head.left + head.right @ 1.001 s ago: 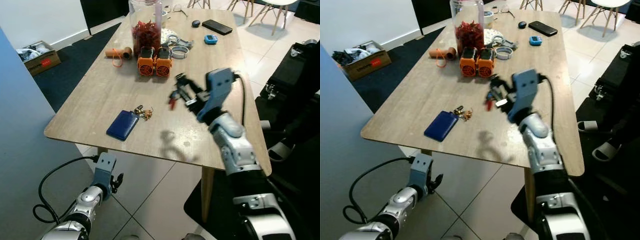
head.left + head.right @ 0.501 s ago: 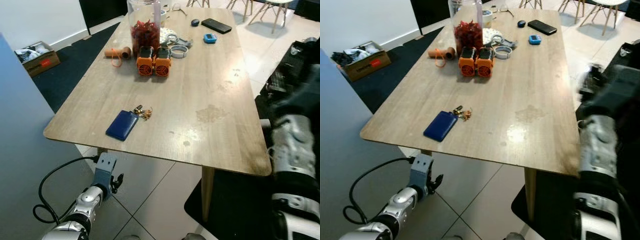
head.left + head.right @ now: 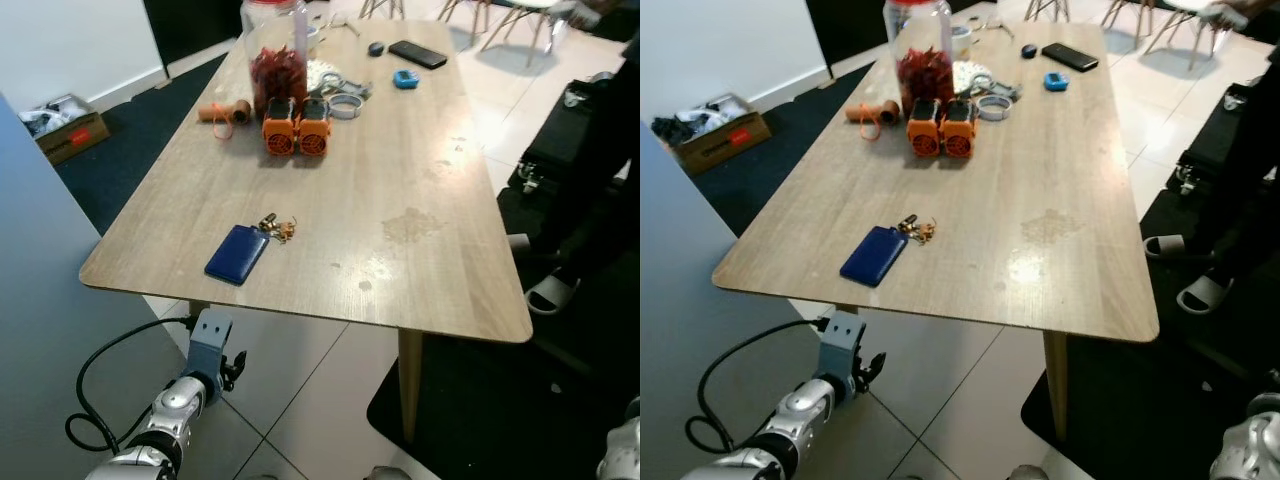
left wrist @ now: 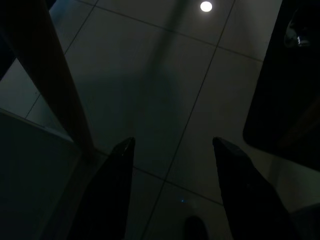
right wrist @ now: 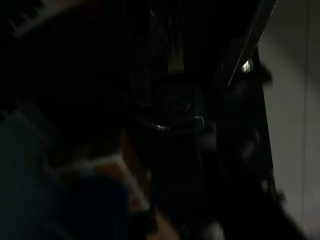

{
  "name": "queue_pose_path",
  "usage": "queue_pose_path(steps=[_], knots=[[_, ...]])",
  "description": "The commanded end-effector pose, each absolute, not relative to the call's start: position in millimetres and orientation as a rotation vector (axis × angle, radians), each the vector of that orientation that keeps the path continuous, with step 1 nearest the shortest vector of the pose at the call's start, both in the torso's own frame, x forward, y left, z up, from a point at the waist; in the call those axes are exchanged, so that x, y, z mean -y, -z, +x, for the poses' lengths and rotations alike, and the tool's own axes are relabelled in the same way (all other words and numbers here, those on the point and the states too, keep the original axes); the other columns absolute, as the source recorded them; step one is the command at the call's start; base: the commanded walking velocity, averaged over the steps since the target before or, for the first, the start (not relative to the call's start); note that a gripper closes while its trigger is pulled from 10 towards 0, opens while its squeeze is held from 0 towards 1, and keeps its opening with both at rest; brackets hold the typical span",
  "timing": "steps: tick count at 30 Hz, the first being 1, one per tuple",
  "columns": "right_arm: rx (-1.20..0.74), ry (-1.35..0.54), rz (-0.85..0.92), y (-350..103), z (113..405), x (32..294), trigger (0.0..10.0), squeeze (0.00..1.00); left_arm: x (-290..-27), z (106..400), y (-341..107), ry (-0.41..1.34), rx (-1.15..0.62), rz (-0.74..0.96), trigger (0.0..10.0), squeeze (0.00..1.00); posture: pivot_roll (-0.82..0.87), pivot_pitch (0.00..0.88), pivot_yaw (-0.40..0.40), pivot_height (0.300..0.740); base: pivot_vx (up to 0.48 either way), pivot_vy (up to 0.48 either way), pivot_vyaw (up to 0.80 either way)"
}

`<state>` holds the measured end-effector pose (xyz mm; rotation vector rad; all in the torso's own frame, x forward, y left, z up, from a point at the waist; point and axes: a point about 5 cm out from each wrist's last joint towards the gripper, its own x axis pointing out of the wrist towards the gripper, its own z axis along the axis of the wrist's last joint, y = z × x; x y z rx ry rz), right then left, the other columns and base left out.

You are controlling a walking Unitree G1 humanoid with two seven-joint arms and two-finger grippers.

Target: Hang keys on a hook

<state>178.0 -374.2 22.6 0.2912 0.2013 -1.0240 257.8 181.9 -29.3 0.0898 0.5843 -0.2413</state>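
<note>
1. Wooden table (image 3: 420, 150) stands on a pale tiled floor (image 3: 310, 400), with a dark carpet (image 3: 130, 130) beyond its left edge.
2. Keys (image 3: 277, 228) lie on the tabletop near the front-left corner, touching the upper end of a flat blue case (image 3: 237, 254). Whether they are joined to it cannot be told.
3. At the far end: a clear jar of red contents (image 3: 273, 60), two orange devices (image 3: 296, 125) side by side just in front of it, a brown roll with an orange band (image 3: 224, 111) to their left, and rings of tape (image 3: 345, 104) to their right.
4. Further back: a black phone (image 3: 418, 54), a small blue object (image 3: 405, 79) and a dark mouse-like item (image 3: 375, 47).
5. Cardboard box (image 3: 58, 120) of oddments sits on the floor at far left.
6. Left gripper (image 3: 228, 366) hangs low beside the front table leg, below the tabletop. In the dark left wrist view its two fingers (image 4: 112, 200) stand well apart over floor tiles.
7. Right arm: a silver part shows at the lower right corner (image 3: 1250, 450). The right wrist view is dark and blurred; finger state cannot be told.
8. Sandalled foot (image 3: 550, 290) rests on the floor right of the table.
</note>
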Motion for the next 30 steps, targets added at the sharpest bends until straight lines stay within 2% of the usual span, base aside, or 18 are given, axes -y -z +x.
queue_pose_path(steps=[1,2,3,4,5,6,7,8,11,17,21,23,30], knots=[[-0.302,0.985,0.307,-2.0,173.6,359.8,10.0,0.0,-188.0,251.7,33.3,0.224,-0.603,0.094,10.0,0.0,0.04,0.066,0.002,0.74,0.0,0.0,0.0],[-0.302,0.985,0.307,-2.0,173.6,359.8,10.0,0.0,-188.0,251.7,33.3,0.224,-0.603,0.094,10.0,0.0,0.04,0.066,0.002,0.74,0.0,0.0,0.0],[-0.451,0.912,0.331,18.8,171.4,343.4,10.0,0.0,-188.2,250.6,34.1,0.222,-0.606,0.094,10.0,0.0,0.03,0.068,0.002,0.74,0.0,0.0,0.0],[-0.451,0.912,0.331,18.8,171.4,343.4,10.0,0.0,-188.2,250.6,34.1,0.222,-0.606,0.094,10.0,0.0,0.03,0.068,0.002,0.74,0.0,0.0,0.0],[-0.619,0.745,0.318,43.0,170.3,311.9,10.0,0.0,-187.6,248.5,35.9,0.222,-0.613,0.091,10.0,0.0,0.03,0.066,0.006,0.74,0.0,0.0,0.0],[-0.619,0.745,0.318,43.0,170.3,311.9,10.0,0.0,-187.6,248.5,35.9,0.222,-0.613,0.091,10.0,0.0,0.03,0.066,0.006,0.74,0.0,0.0,0.0],[-0.748,0.604,0.297,61.5,165.6,283.9,10.0,0.0,-187.1,246.4,37.7,0.221,-0.622,0.09,10.0,0.0,0.04,0.065,0.005,0.74,0.0,0.0,0.0],[-0.748,0.604,0.297,61.5,165.6,283.9,10.0,0.0,-187.1,246.4,37.7,0.221,-0.622,0.09,10.0,0.0,0.04,0.065,0.005,0.74,0.0,0.0,0.0],[-0.871,0.4,0.249,81.5,161.0,235.9,10.0,0.0,-188.5,242.0,41.5,0.213,-0.65,0.102,10.0,0.0,0.05,0.056,0.003,0.74,0.0,0.0,0.0],[-0.921,0.246,0.147,89.0,159.6,206.5,10.0,0.0,-192.5,238.2,44.5,0.193,-0.677,0.107,10.0,0.0,0.05,0.052,0.003,0.74,0.0,0.0,0.0],[-0.97,0.15,0.169,94.4,155.4,187.5,10.0,0.0,-194.0,233.3,48.3,0.195,-0.709,0.107,10.0,0.0,0.05,0.051,0.006,0.74,0.0,0.0,0.0],[-0.974,0.106,0.149,94.6,155.8,184.1,10.0,0.0,-193.8,232.5,48.8,0.2,-0.712,0.106,10.0,0.0,0.05,0.05,0.007,0.74,0.0,0.0,0.0],[-0.953,0.151,0.206,94.0,157.9,181.9,10.0,0.0,-193.3,232.9,48.8,0.185,-0.709,0.101,10.0,0.0,0.05,0.048,0.009,0.74,0.0,0.0,0.0]])
